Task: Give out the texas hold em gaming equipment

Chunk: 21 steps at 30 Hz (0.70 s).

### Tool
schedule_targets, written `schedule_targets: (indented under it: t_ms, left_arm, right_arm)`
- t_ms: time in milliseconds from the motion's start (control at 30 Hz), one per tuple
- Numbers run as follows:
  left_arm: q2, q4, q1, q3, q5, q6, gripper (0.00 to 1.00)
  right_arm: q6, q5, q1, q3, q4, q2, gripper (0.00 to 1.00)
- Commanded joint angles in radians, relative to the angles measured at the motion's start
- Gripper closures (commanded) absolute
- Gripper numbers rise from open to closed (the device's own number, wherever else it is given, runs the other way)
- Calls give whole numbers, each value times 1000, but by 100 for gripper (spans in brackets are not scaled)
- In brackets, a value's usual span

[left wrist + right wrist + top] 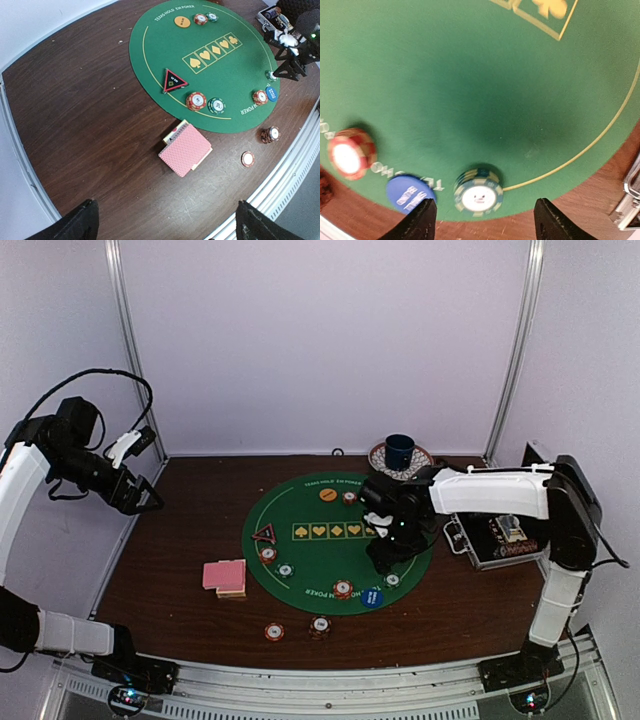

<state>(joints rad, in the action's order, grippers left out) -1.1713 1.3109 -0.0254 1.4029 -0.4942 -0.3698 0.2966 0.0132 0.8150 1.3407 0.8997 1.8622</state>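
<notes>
Green chip stack (479, 192) sits just inside the green mat's (470, 75) near-right rim, beside the blue button disc (410, 192). It lies below the right gripper's (485, 207) spread, empty fingers, neither touching it, while the left gripper (167, 207), also wide and empty, hangs well off the mat's left side. Blur hides the chip's marking and how high the fingertips stand above the mat.

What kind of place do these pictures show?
Probably a robot test booth, not a casino: plain white walls enclose one wooden table, the left arm and right arm are bolted at its near edge, and a green poker mat lies on it.
</notes>
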Motion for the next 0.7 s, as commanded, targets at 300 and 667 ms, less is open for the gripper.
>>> schedule_targets:
  t_ms: [300,667]
  left_arm:
    - [4,-6,-6,18,-12,-6,3]
    - [12,-7,-6,11,-6,-8,2]
  right_arm:
    - [30,57,338,190,27,-47,16]
    - [12,127,398,222,-40,90,13]
